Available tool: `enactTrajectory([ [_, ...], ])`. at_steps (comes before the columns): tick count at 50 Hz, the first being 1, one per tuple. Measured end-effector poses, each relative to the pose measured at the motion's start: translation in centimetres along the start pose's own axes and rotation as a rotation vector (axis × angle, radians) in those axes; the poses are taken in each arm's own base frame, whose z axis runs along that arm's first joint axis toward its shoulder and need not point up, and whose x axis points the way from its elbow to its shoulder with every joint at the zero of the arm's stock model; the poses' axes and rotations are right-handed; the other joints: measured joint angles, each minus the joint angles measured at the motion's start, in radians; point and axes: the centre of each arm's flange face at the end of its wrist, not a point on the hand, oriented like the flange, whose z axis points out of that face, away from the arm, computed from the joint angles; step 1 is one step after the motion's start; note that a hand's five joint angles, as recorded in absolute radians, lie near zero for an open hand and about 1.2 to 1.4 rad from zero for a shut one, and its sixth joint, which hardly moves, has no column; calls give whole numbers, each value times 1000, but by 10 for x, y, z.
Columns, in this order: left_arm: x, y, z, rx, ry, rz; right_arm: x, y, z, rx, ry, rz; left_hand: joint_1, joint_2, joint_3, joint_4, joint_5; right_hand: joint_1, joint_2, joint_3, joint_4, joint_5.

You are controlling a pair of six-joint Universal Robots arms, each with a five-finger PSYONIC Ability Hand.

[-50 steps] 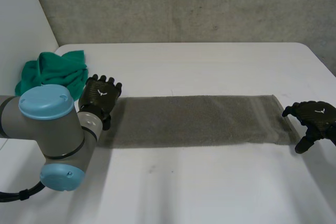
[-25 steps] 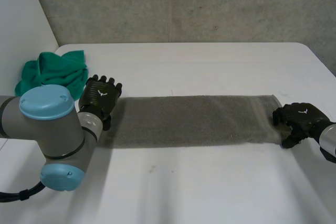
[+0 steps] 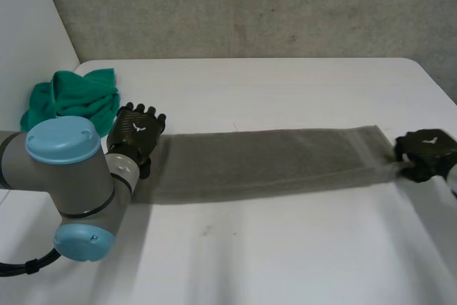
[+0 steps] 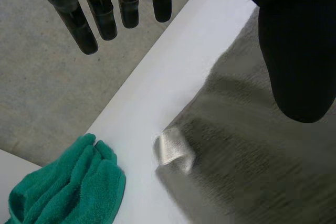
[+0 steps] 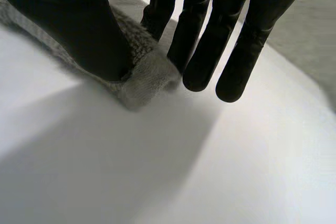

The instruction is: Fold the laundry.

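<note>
A long grey towel [image 3: 264,158] lies stretched across the white table [image 3: 285,248]. My left hand [image 3: 136,130] is at the towel's left end, open, its fingers straight. In the left wrist view its thumb [image 4: 294,51] hangs over the grey towel [image 4: 252,156], whose corner carries a white label [image 4: 172,148]. My right hand [image 3: 427,151] is at the towel's right end, shut on it. In the right wrist view its thumb [image 5: 79,30] and fingers [image 5: 194,30] pinch a bunched bit of the towel's edge [image 5: 144,80] just above the table.
A crumpled green cloth [image 3: 71,98] lies at the table's far left corner, beside my left hand, and appears as the green cloth [image 4: 68,192] in the left wrist view. The table's right edge is close to my right hand.
My right hand came in to the towel's right end, closed on it and drew it to the right, so the towel lies longer and tauter. The left hand has not moved.
</note>
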Motion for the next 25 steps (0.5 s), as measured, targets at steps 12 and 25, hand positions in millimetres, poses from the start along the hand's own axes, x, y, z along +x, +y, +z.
enactTrajectory([
  [12,-4,-6,-2,13,-12,-3,101,15,-12,-117,331,-201,0,0,0,0,0,15,0,0,0,18],
  [25,-11,-13,-6,34,-30,-7,-37,-113,-15,270,82,-421,0,0,0,0,0,20,0,0,0,18],
])
